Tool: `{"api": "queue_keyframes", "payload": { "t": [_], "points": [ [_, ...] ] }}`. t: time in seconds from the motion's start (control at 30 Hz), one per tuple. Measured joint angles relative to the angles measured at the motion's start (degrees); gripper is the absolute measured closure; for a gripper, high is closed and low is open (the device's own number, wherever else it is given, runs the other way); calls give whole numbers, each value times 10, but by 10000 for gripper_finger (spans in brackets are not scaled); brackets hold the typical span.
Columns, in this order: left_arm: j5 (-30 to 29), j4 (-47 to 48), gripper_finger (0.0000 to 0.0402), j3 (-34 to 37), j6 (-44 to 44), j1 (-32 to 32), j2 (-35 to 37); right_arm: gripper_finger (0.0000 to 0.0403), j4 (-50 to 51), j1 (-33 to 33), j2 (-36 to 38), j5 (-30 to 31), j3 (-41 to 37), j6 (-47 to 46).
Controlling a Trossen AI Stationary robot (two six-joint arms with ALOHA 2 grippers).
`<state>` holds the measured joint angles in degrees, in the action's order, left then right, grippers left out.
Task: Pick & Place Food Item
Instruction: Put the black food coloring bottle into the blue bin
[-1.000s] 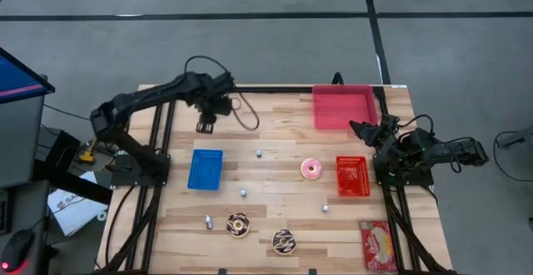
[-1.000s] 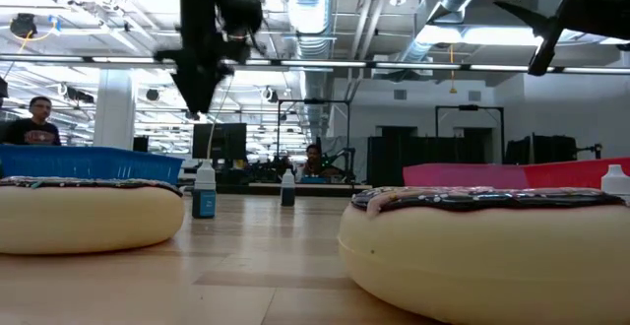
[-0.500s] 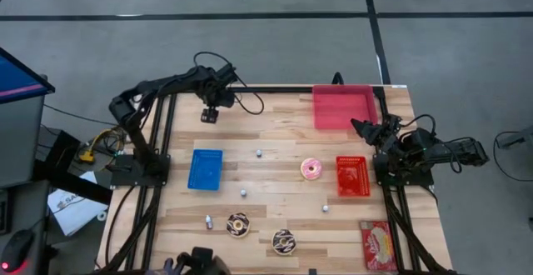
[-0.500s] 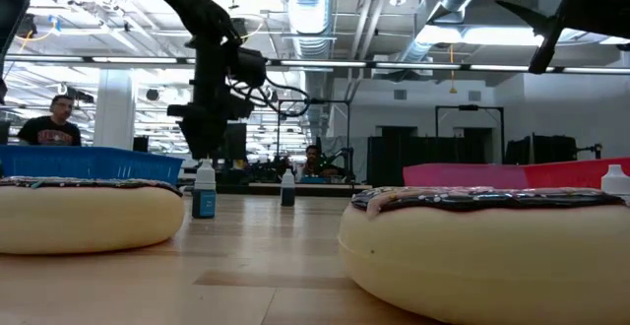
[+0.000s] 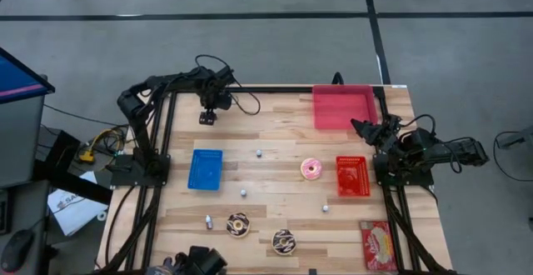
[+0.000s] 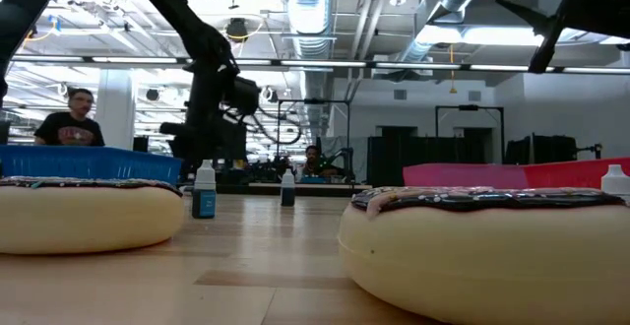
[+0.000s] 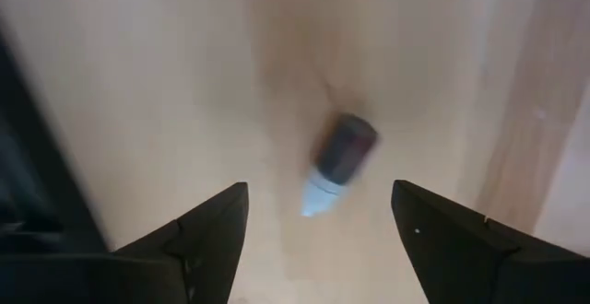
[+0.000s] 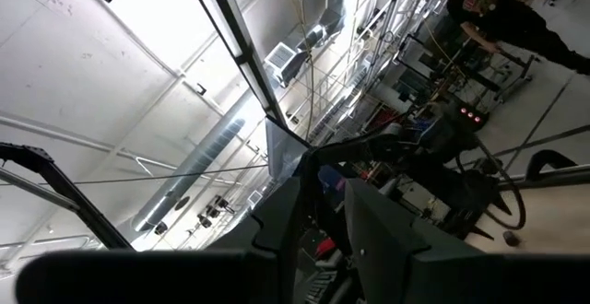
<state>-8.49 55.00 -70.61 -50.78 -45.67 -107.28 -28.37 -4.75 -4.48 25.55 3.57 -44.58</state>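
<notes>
The left gripper [image 7: 318, 214] hung over a small bottle [image 7: 338, 161] lying at the bench's [image 5: 283, 154] far left, jaws wide and empty.

We see the small bottle [image 7: 336, 161] between the left claw's [image 7: 318, 226] fingers only as a blur — its label unreadable; both doughnuts [image 6: 487, 251] are cut off by the low view's edges.

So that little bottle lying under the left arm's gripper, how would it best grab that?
Probably from straight above, closing across the dark body, its widest part, not the tapered pale tip. The little bottle lies on its side on the table, and the left gripper hangs open over it, one finger on each side.
</notes>
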Motion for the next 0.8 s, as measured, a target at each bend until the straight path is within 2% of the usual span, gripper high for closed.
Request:
{"api": "queue_keyframes", "payload": {
  "t": [0.13, 0.33, 0.8],
  "points": [
    [-8, -7, 139, 46, 0, 4, 0, 320, 5, 0, 0, 0, 0, 0],
    [-25, -79, 139, 93, -11, 12, 30, 320, 11, 0, 0, 0, 0, -4],
    [-13, -107, 140, 96, 0, 19, 36, 320, 13, 0, 0, 4, 0, -5]
  ]
}}
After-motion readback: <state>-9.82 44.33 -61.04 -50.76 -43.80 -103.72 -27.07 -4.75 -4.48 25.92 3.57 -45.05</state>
